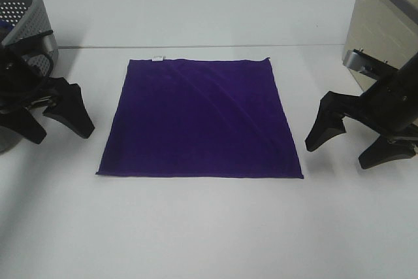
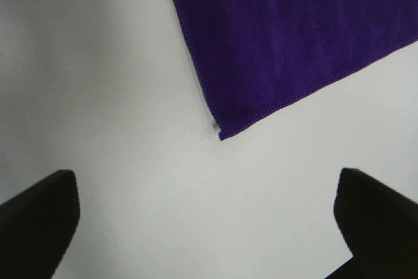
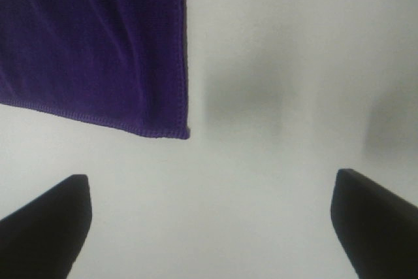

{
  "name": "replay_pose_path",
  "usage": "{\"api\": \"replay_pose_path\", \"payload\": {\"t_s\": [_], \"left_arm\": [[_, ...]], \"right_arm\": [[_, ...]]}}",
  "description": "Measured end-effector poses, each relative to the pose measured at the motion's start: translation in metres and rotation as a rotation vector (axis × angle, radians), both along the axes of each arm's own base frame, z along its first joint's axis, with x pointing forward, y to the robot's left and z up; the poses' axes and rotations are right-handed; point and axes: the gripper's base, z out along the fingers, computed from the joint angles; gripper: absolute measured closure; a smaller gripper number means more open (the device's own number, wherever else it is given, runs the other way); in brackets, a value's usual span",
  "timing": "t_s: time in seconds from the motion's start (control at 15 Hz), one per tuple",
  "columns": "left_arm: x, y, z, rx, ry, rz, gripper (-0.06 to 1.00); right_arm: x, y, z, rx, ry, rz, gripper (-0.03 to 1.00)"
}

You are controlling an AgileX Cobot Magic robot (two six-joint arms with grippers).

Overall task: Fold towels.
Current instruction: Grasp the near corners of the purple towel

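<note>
Status: no fold has been made. The purple towel lies spread flat in a single layer at the centre of the white counter. All four edges are visible, and its small white tag sits on the far edge. The surface shows only faint diagonal creases and no overlapped layer. The left pincer hangs over bare counter to the left of the towel, near its left edge but not touching it. Its jaws are spread wide and hold nothing. The left wrist view confirms this: both fingers frame bare counter, and one towel corner lies ahead of them. The right pincer mirrors this position on the right side, with jaws likewise wide apart and empty. In the right wrist view, a towel corner lies just beyond the fingers. A perforated grey basket stands at the far left, well apart from the towel. Judged from this layout, the whole task is outstanding: the near corners have to be grasped, lifted and carried over to the far edge, and any further folds made after that.
</note>
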Motion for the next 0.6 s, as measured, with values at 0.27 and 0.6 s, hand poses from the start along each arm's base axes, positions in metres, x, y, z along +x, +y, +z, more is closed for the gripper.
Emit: {"api": "replay_pose_path", "payload": {"t_s": [0.27,0.6], "left_arm": [[0.012,0.000,-0.015,0.002,0.016,-0.014,-0.04],[0.015,0.000,-0.042,0.011,0.065,-0.013,-0.04]], "right_arm": [[0.008,-0.002,-0.012,-0.021,-0.050,-0.021,0.01],[0.021,0.004,-0.018,0.051,-0.161,-0.020,0.01]]}}
